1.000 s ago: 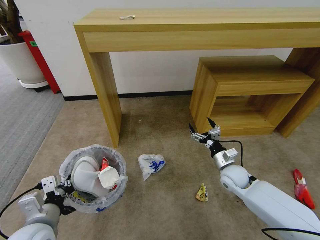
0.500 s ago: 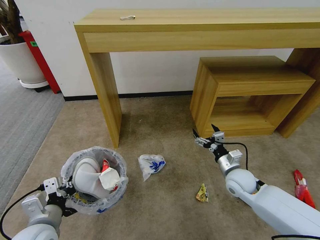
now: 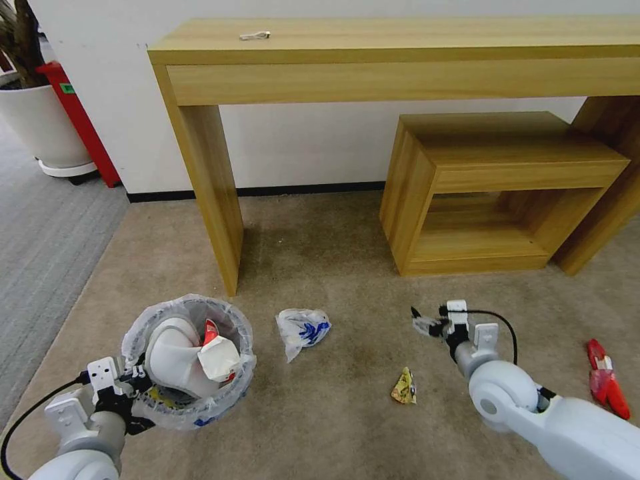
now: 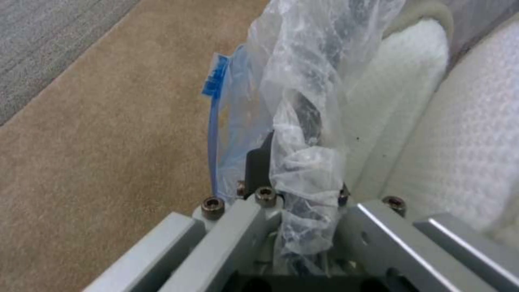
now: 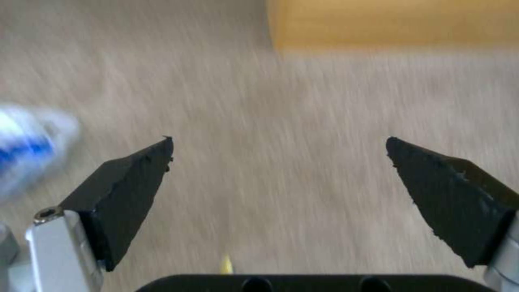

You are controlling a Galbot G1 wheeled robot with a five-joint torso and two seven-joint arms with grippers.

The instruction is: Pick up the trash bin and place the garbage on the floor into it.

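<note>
Right pincer point(image 3: 427, 319) lower, near yellow wrapper point(image 3: 404, 386)

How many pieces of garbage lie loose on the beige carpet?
3 in view: a white-blue plastic bag right of the trash bin, a yellow wrapper near the right gripper, a red wrapper far right.

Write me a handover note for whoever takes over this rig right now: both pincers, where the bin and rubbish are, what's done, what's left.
Left pincer: shut on the rim of the trash bin, at the lower left of the head view.
Right pincer: open, empty, over bare floor, above the yellow wrapper.
Done: a white slipper, a crumpled paper cup and a red scrap are in the bin.
Left in view on the floor: the white-blue plastic bag just right of the bin, the yellow wrapper, and the red wrapper at the far right.
</note>
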